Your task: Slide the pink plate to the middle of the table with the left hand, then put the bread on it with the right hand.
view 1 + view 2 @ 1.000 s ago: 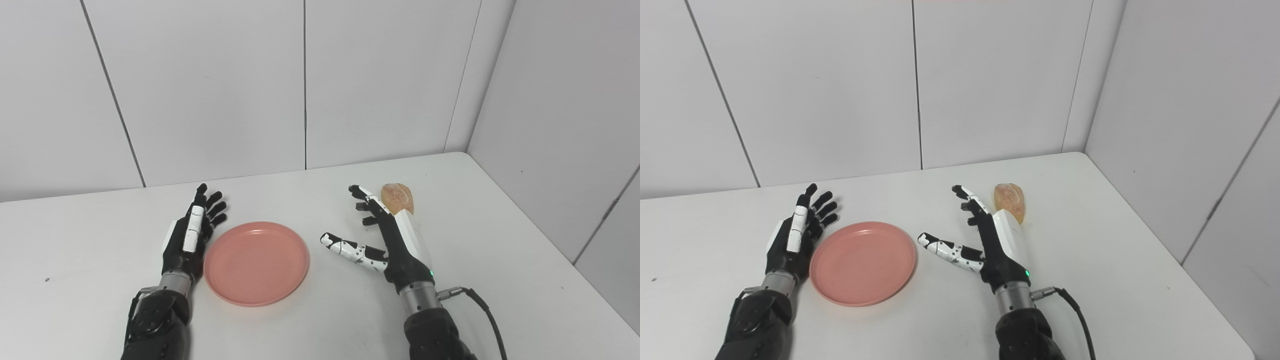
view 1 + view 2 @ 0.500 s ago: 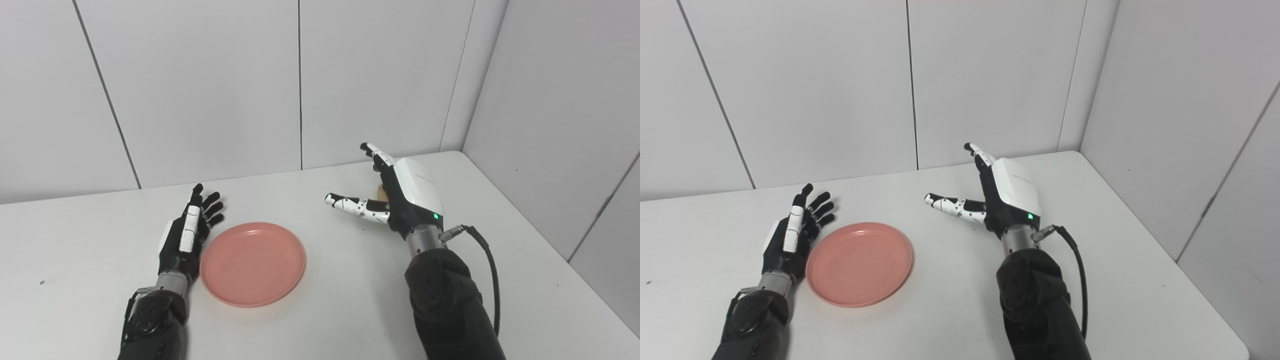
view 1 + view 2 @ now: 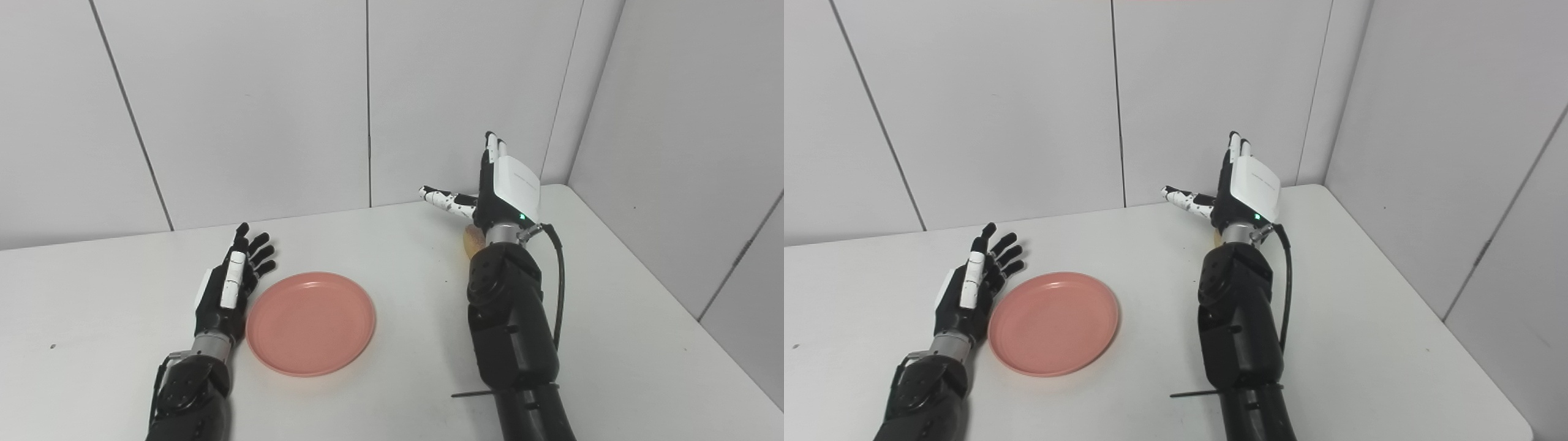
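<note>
Plate (image 3: pixel 310 323) lies flat on the table (image 3: pixel 398 380), left of centre. The rim touches or nearly touches the left hand; cannot tell which.

Right hand (image 3: pixel 499 190) is raised well above the table near the back wall, with the forearm steep and nearly upright. Fingers (image 3: pixel 490 147) point up, held straight and close together. Thumb (image 3: pixel 444 201) juts out to the left. The hand is open and holds nothing. The white back plate faces the camera, with a green light at the wrist. A black cable (image 3: pixel 558 288) loops down along the forearm.

Bread (image 3: pixel 470 240) sits on the table directly below and behind the right wrist. It is mostly hidden by the arm, with only a small tan edge showing. The hand is clear of it.

Left hand (image 3: pixel 229 288) rests low on the table just left of the plate, palm turned toward the rim. Fingers are extended and fanned slightly toward the wall. It is open and grips nothing.
</note>
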Robot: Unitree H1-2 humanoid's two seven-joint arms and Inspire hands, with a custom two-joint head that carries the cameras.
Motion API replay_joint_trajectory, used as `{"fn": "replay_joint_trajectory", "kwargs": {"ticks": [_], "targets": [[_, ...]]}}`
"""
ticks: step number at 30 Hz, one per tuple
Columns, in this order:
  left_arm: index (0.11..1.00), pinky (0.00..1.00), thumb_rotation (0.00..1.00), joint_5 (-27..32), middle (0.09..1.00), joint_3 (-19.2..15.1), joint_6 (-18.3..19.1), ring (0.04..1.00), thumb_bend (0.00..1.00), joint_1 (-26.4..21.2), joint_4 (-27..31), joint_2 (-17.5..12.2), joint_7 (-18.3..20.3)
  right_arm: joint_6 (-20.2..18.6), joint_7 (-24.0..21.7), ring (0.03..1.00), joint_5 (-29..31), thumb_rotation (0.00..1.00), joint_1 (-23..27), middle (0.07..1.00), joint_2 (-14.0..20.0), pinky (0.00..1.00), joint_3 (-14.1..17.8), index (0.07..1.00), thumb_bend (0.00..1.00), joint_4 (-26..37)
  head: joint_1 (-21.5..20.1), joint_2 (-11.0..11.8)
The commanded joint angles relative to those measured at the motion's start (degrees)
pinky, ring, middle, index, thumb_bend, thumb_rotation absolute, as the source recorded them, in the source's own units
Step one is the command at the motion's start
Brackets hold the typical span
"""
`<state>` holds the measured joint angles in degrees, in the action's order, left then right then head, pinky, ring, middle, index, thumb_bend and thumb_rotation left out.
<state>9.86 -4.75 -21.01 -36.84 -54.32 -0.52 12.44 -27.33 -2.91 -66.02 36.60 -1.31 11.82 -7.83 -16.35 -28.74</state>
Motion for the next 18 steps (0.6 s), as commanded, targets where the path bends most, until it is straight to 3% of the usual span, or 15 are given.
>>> {"fn": "replay_joint_trajectory", "kwargs": {"ticks": [1,4,9,12,18], "targets": [[0.973,0.87,0.87,0.44,0.9,0.09,-0.7,0.892,0.81,6.12,-3.53,1.3,1.07,0.42,3.0,0.953,-0.34,0.55,4.3,1.0,0.0,0.75,1.06,1.0,0.92,-1.04,0.09,-0.06],[0.972,0.87,0.87,0.73,0.898,0.01,-0.63,0.895,0.81,6.22,-3.38,1.29,1.44,0.42,3.76,0.961,-0.28,0.53,5.69,1.0,0.03,0.78,3.12,1.0,0.92,-4.53,0.09,-0.2],[0.971,0.87,0.86,0.84,0.899,-0.1,-0.37,0.895,0.82,6.32,-3.21,1.24,1.72,0.41,2.95,0.927,-1.17,0.52,7.28,1.0,0.59,0.62,5.85,1.0,0.93,-9.29,0.06,-0.37],[0.972,0.88,0.86,0.74,0.905,-0.1,-0.33,0.898,0.82,6.39,-3.13,1.25,1.88,0.41,2.05,0.818,-2.32,0.53,7.58,0.942,0.97,0.52,6.72,0.991,0.93,-11.34,0.25,-0.5],[0.976,0.87,0.86,0.67,0.905,-0.04,-0.51,0.894,0.82,6.58,-2.79,1.4,1.89,0.41,0.4,0.828,-3.37,0.51,7.49,0.931,0.74,0.57,9.16,0.97,0.94,-13.62,0.56,-0.72]]}}
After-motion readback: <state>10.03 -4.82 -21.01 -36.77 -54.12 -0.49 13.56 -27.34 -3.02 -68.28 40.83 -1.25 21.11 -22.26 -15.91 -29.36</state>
